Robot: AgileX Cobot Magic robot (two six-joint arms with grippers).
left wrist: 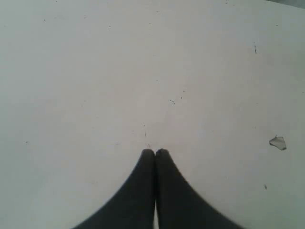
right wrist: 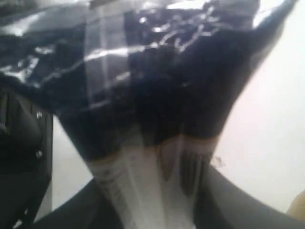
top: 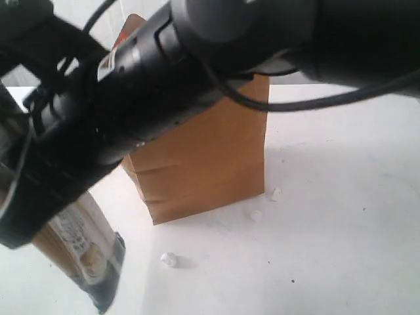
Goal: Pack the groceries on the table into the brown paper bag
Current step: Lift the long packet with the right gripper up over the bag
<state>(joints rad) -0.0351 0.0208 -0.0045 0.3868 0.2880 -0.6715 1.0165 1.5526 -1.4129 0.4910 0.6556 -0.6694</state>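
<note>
My right gripper (right wrist: 152, 191) is shut on the white end of the long blue-white packet (right wrist: 157, 86), whose glossy dark body fills most of the right wrist view. In the exterior view the packet (top: 82, 239) hangs at the lower left under a black arm (top: 131, 98) that crosses in front of the camera. The brown paper bag (top: 210, 164) stands upright on the table (top: 341, 197) behind that arm, its top hidden. My left gripper (left wrist: 155, 151) is shut and empty above bare tabletop (left wrist: 119, 71). No other groceries show.
Three small white crumpled scraps (top: 169, 260) (top: 256, 214) (top: 275, 193) lie on the table near the bag's base. Another scrap (left wrist: 278, 142) lies beside the left gripper. White tabletop stretches to the right of the bag.
</note>
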